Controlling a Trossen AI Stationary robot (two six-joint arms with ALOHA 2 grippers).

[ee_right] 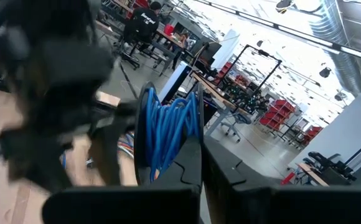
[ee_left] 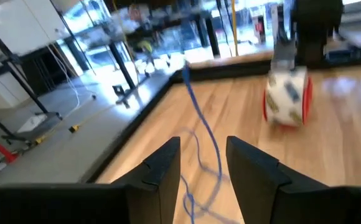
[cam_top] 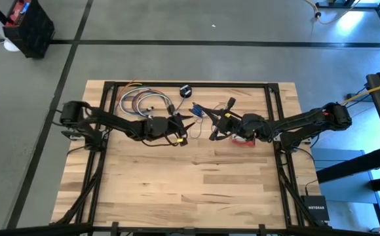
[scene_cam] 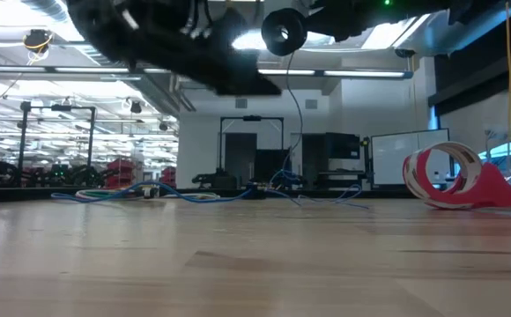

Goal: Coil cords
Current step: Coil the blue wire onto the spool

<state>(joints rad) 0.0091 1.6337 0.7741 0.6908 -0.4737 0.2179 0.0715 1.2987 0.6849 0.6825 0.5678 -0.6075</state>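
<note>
**Blue cord half-gathered above the table**

Wooden planks fill the table, both arms meeting near its far middle. The right gripper is clamped on a black spool of the blue cord, held aloft; the left gripper stands narrowly parted with a strand running between its fingers. The red-and-white tape dispenser lies on the right. Risk: loops could slip or tangle if the left gripper pulls the loose strand taut.

A pale wooden table is seen, with a coil of multicoloured cables at its far left and a black box on the floor beyond.
</note>
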